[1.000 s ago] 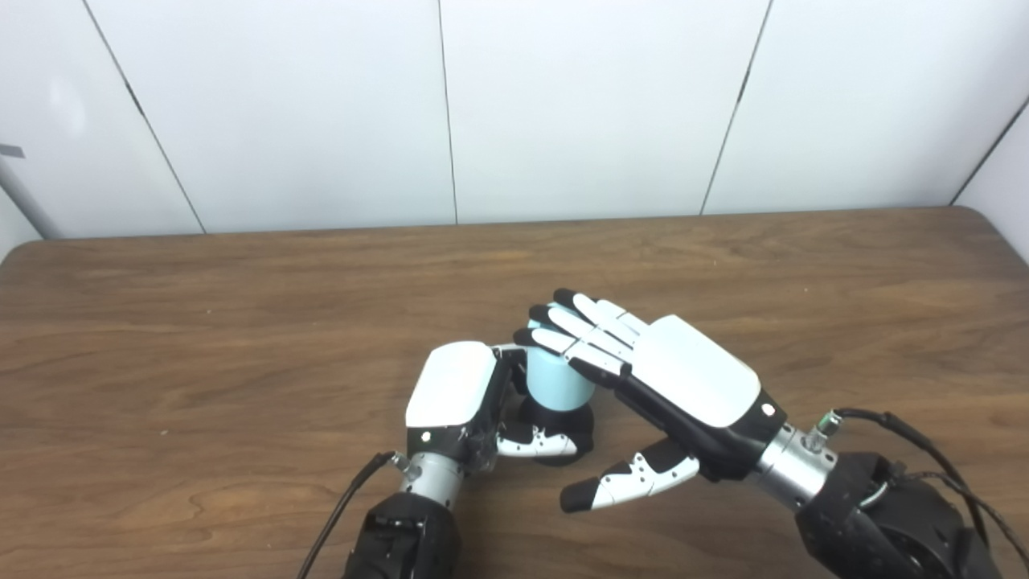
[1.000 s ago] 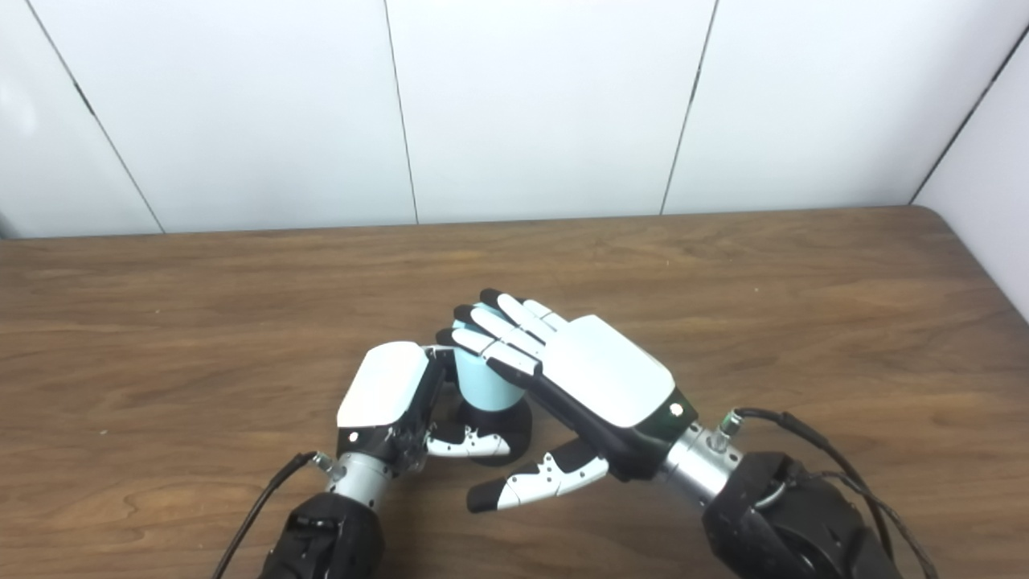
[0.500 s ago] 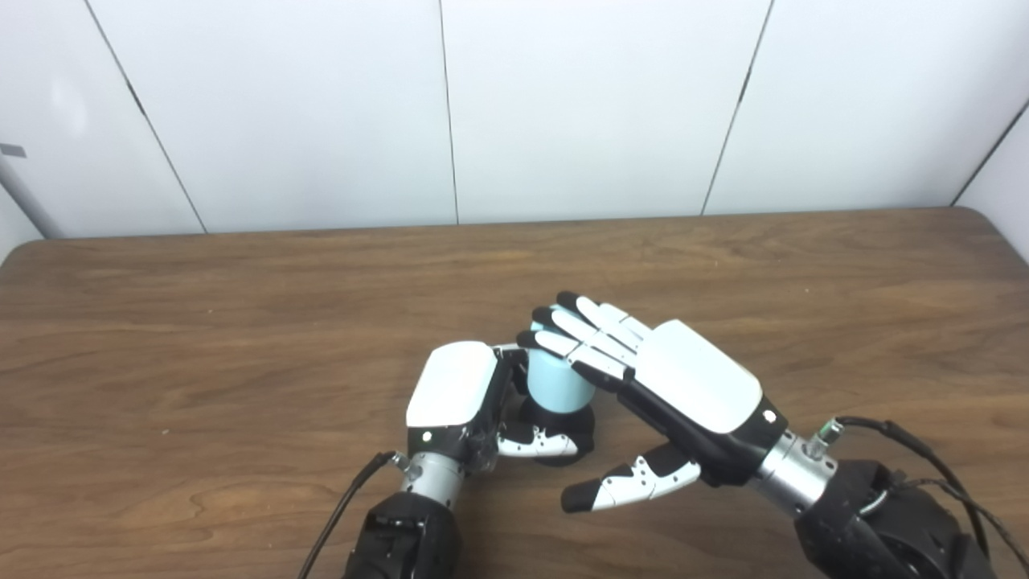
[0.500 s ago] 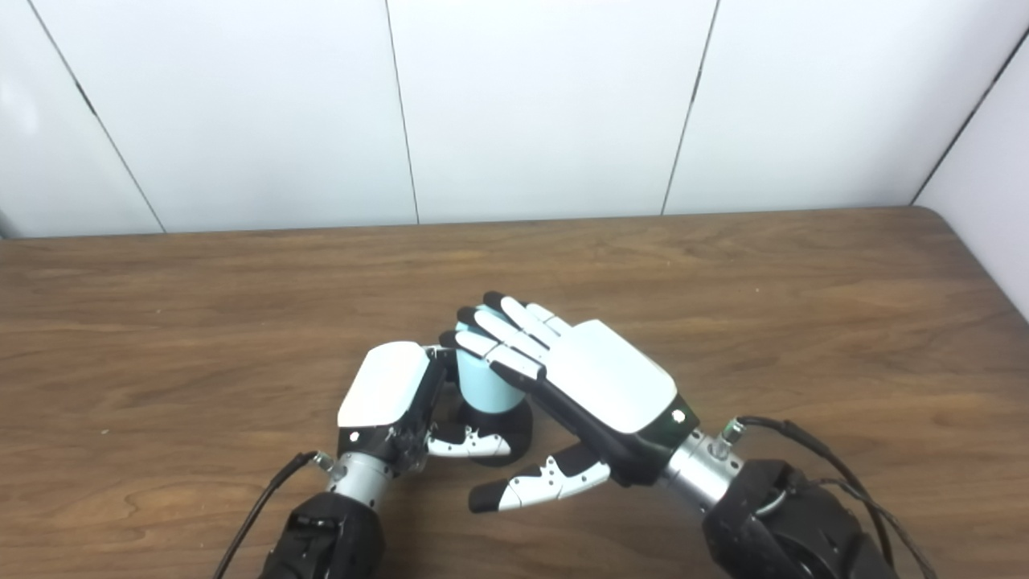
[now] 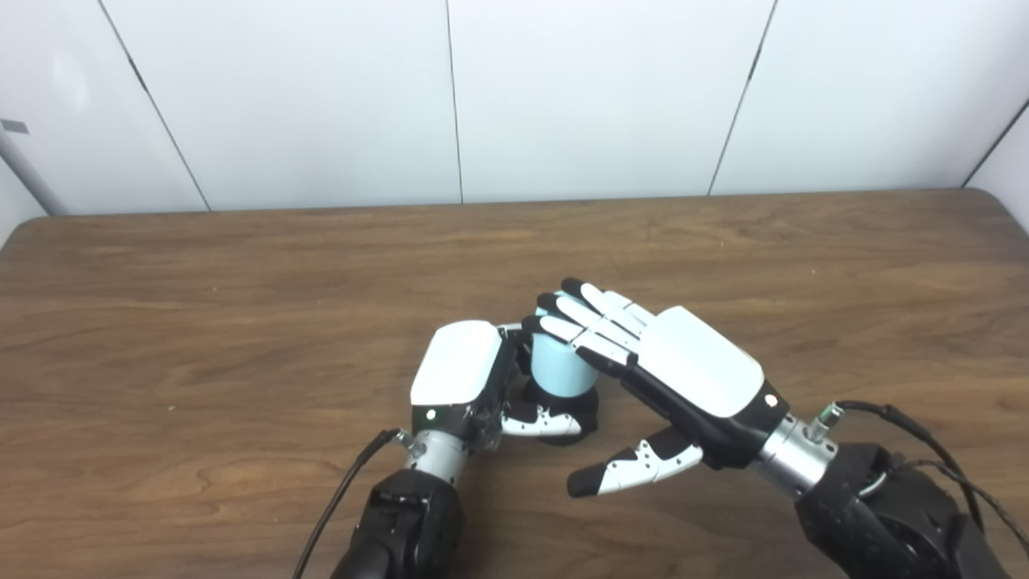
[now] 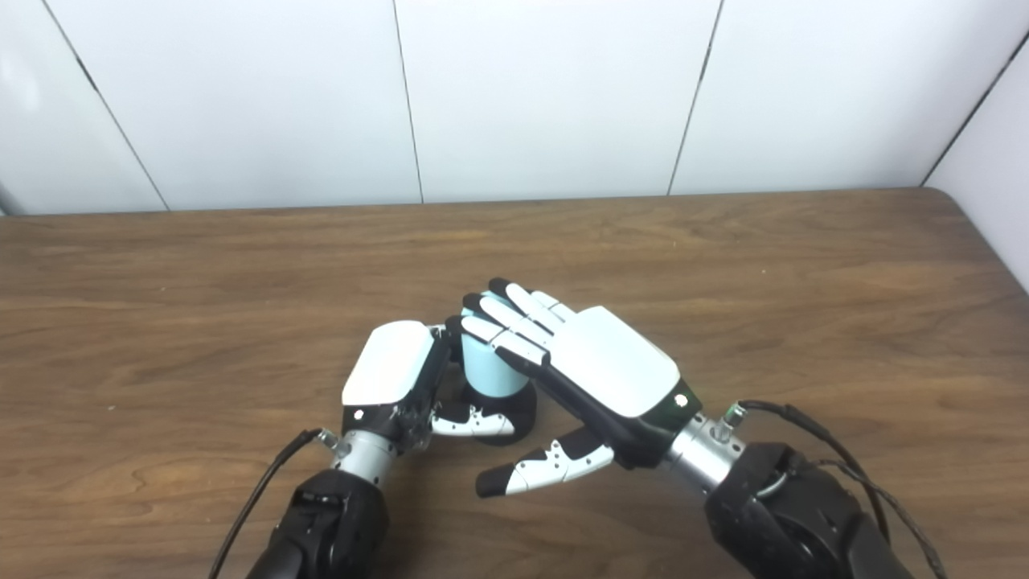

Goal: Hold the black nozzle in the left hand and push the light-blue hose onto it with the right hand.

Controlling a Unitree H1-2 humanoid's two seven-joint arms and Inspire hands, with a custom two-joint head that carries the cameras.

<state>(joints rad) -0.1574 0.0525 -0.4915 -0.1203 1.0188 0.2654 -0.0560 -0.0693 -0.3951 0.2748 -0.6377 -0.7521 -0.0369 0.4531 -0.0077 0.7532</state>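
The light-blue hose (image 5: pixel 559 371) stands upright as a short cylinder on the black nozzle (image 5: pixel 587 408), which rests on the table near its middle. My left hand (image 5: pixel 458 374) is shut on the black nozzle, thumb across its front and fingers hidden behind it. My right hand (image 5: pixel 691 370) is open and flat. Its fingers (image 5: pixel 591 318) lie over the top of the hose, and the thumb sticks out low in front, touching nothing. The hose's top end is hidden under those fingers.
The brown wooden table (image 5: pixel 241 281) stretches wide to both sides, with white wall panels (image 5: pixel 595 88) behind its far edge. A black cable (image 5: pixel 342 498) trails from my left wrist, and another (image 6: pixel 796 422) runs from my right wrist.
The whole picture has shifted up a little, so the camera moved. Both hands, the hose and the nozzle keep nearly the same pose to each other.
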